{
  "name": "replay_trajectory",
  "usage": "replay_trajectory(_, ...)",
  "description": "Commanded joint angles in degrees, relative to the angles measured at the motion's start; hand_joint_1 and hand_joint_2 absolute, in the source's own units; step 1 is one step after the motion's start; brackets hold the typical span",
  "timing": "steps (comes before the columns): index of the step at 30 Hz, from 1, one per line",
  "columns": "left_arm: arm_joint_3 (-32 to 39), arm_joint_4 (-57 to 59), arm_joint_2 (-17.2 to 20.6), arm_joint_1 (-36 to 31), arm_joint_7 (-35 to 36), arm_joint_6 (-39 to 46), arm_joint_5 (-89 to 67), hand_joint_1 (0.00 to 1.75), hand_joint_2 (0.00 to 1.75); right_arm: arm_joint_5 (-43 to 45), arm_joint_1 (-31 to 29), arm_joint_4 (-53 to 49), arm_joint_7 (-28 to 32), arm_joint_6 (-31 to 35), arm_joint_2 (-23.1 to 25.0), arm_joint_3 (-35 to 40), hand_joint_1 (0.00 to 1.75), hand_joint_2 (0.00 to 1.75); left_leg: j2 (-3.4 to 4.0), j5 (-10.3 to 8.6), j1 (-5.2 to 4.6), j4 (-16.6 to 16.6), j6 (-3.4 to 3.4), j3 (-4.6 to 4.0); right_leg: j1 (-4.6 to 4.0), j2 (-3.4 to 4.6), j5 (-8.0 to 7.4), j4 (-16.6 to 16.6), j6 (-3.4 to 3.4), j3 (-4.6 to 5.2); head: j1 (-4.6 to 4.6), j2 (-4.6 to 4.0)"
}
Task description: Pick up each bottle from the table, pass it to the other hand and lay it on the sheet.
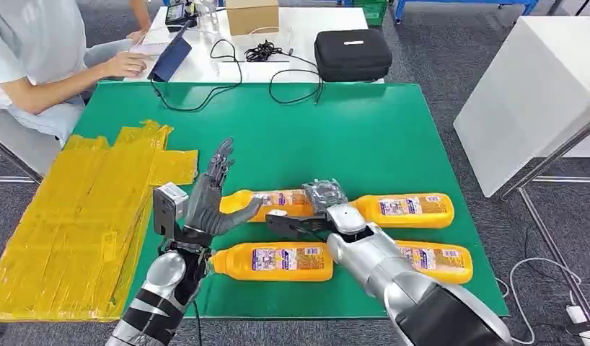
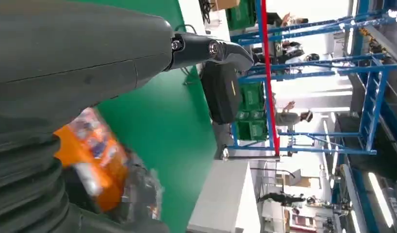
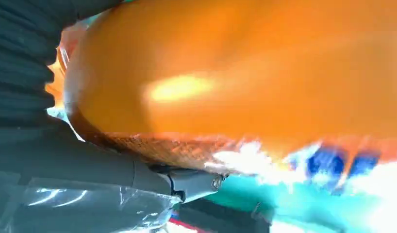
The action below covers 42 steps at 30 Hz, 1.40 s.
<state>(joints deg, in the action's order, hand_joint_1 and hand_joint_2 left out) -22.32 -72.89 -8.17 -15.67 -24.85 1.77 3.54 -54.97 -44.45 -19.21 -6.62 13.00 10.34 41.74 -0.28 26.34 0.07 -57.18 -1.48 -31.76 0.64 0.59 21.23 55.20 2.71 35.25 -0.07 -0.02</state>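
Four orange bottles with labels are over the green table [image 1: 364, 137]. My right hand [image 1: 317, 215] grips one bottle [image 1: 274, 203] [image 3: 235, 73] at its wide end, fingers over it and thumb below. My left hand [image 1: 211, 196] stands open at that bottle's neck end, fingers pointing up and spread, thumb [image 2: 211, 51] reaching toward the neck; whether it touches I cannot tell. The same bottle [image 2: 92, 155] shows beside the left palm. The other bottles lie flat: one [image 1: 404, 209] right of the right hand, one [image 1: 274, 261] in front, one [image 1: 433, 261] under my right forearm. The yellow sheet [image 1: 83, 216] covers the table's left side.
A person sits at the far left with a hand [image 1: 126, 65] on a white table [image 1: 278, 68] behind. On it are a black case [image 1: 352, 52], a cardboard box [image 1: 251, 16] and cables [image 1: 227, 79] trailing onto the green table. A white block [image 1: 526, 94] stands at the right.
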Motion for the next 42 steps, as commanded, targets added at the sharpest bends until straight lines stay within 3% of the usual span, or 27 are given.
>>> replay_trajectory(1,3.4,-6.2,1.9,5.5,0.9,1.4,-2.1,0.00,1.75,12.6,8.4,-19.7,12.0,20.9,-4.5,-26.2,1.75,1.75,0.04,0.10,0.02,0.0,0.04,0.12,-0.02,-0.02,0.09,0.0,-0.05,-0.10,-0.04,0.00)
replay_trajectory(5,3.3,-6.8,1.9,6.4,1.0,1.3,-2.7,0.00,1.75,17.9,13.1,-27.4,17.7,22.2,-3.5,-31.6,1.75,1.75,-0.19,0.19,0.07,0.1,0.09,0.32,-0.09,-0.25,0.24,-0.1,-0.12,-0.38,0.00,0.00)
replay_trajectory(8,3.5,-6.9,2.1,6.3,2.2,0.4,-1.8,0.00,1.75,22.1,16.4,-33.4,21.0,20.9,-2.2,-33.5,1.75,1.75,-0.12,0.20,0.05,0.0,0.11,0.11,-0.06,-0.16,0.19,0.0,-0.13,-0.16,-0.02,0.00)
replay_trajectory(9,3.4,-6.8,2.7,5.7,3.5,-0.1,-1.1,0.00,1.75,24.8,18.2,-36.6,22.2,17.7,-2.0,-32.9,1.75,1.75,-0.21,0.13,0.04,0.0,0.09,-0.07,-0.05,-0.22,0.13,0.0,-0.11,-0.02,0.00,0.00)
replay_trajectory(19,3.6,-6.8,2.8,5.4,3.7,-0.2,-0.9,0.00,1.75,24.6,18.3,-36.8,22.2,17.7,-1.9,-32.7,1.75,1.75,-0.18,0.13,0.05,0.0,0.09,-0.06,-0.06,-0.23,0.12,-0.1,-0.09,0.00,-0.02,0.00)
replay_trajectory(27,2.4,-5.7,4.7,-1.9,8.0,-4.0,5.0,0.00,1.75,33.4,20.5,-40.7,25.8,2.1,-1.9,-23.3,1.75,1.75,-0.19,0.09,0.05,0.0,0.09,-0.20,-0.06,-0.23,0.08,0.0,-0.08,0.13,-0.02,0.00)
replay_trajectory(29,1.4,-4.7,5.4,-3.6,8.4,-5.9,8.0,0.00,1.75,47.6,20.6,-39.8,27.3,-14.2,-1.5,-22.9,1.75,1.75,-0.10,0.11,0.05,0.0,0.10,-0.13,-0.05,-0.16,0.08,0.0,-0.11,0.09,-0.02,0.00)
replay_trajectory(42,0.2,-4.2,6.3,-5.0,8.1,-8.2,11.2,0.00,1.75,46.2,18.7,-35.5,29.4,-15.1,-3.1,-18.2,1.75,1.75,-0.15,0.10,0.03,0.0,0.08,-0.07,-0.04,-0.21,0.10,-0.1,-0.07,0.02,-0.02,0.00)
